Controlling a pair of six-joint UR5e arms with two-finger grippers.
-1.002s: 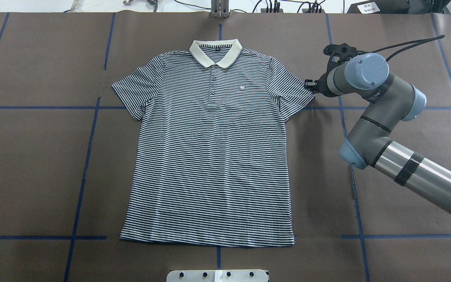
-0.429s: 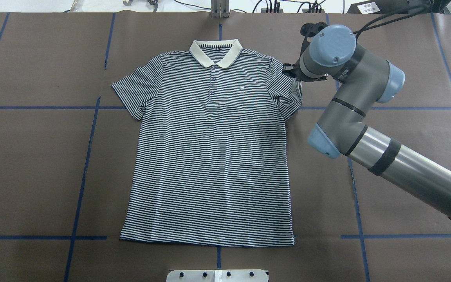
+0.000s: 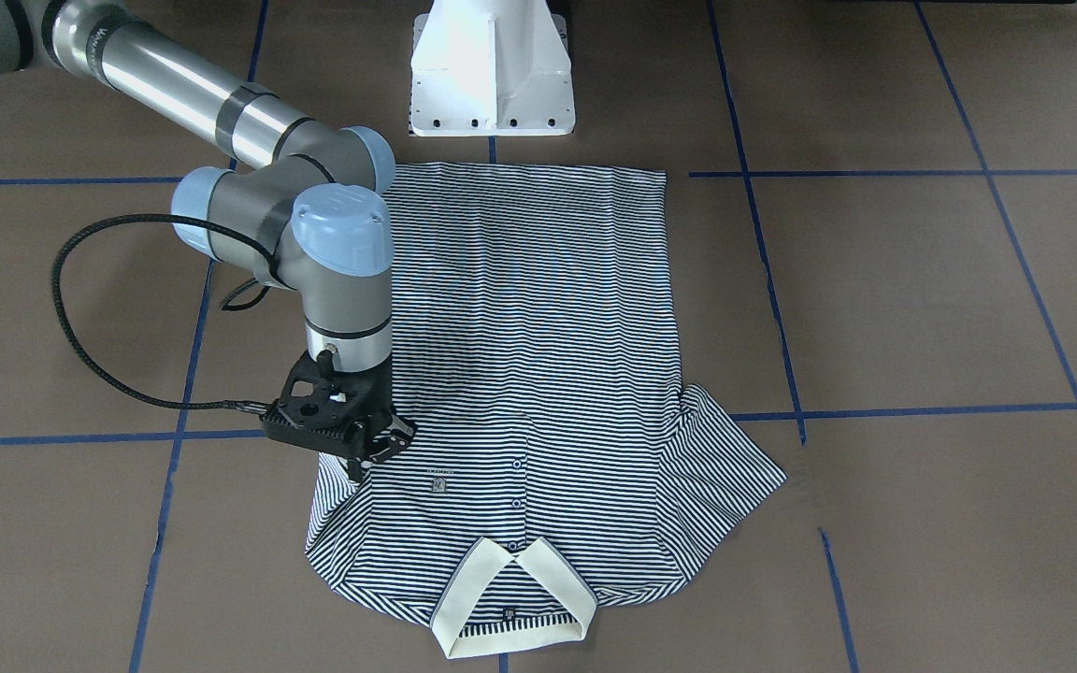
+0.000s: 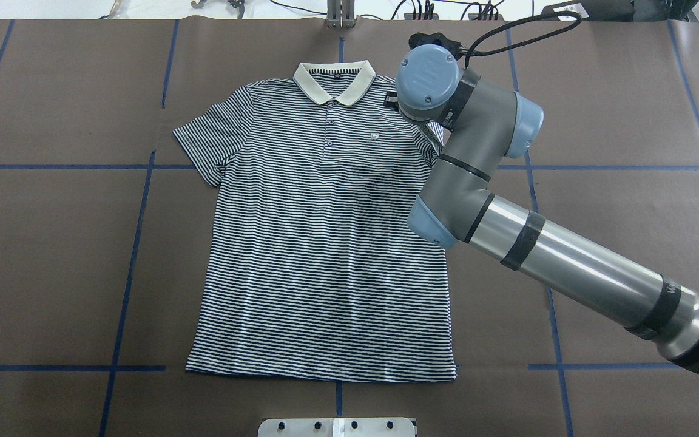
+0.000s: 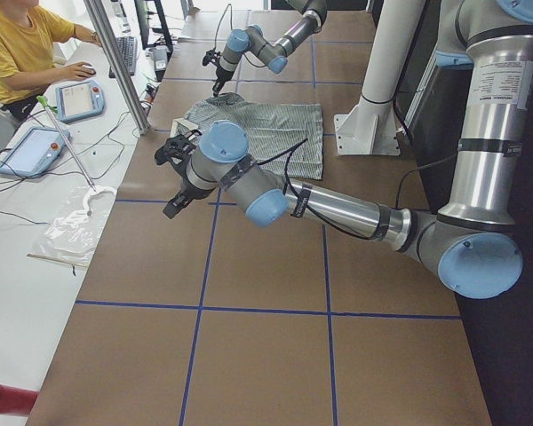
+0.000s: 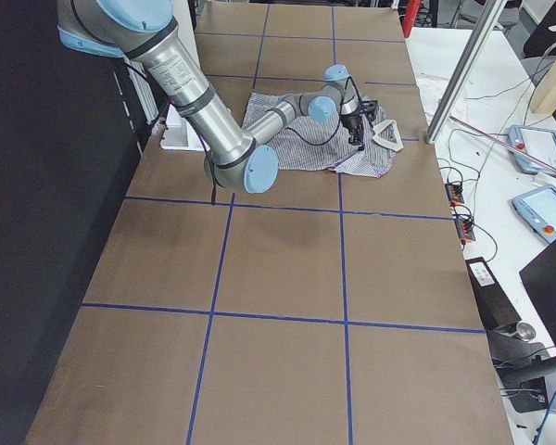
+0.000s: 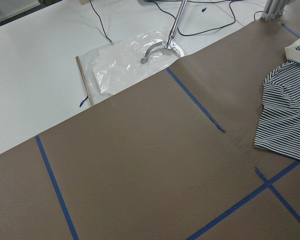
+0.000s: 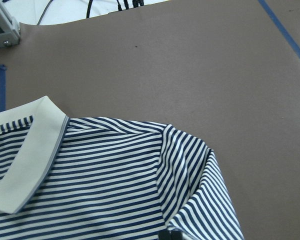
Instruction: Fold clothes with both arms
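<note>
The striped polo shirt [image 4: 325, 243] lies flat, face up, with its cream collar [image 4: 333, 82] at the far side. My right gripper [image 3: 356, 463] is shut on the sleeve on my right and holds it lifted and drawn inward over the shoulder, near the chest badge [image 3: 440, 484]. In the overhead view the wrist [image 4: 428, 76] hides this gripper. The shirt's other sleeve [image 4: 204, 145] lies flat and spread. My left gripper [image 5: 176, 200] shows only in the exterior left view, over bare table well to the shirt's left; I cannot tell if it is open or shut.
Brown table cover with blue tape lines [image 4: 137, 243]. The white pedestal base [image 3: 492, 75] stands at the shirt's hem side. A plastic bag with a metal hook [image 7: 140, 60] lies beyond the table's far edge. A seated person [image 5: 18, 44] and teach pendants [image 5: 80, 98] are there too.
My right arm has swung left over the shirt, carrying the sleeve on my right inward from its spread position towards the chest. The rest of the shirt has not moved.
</note>
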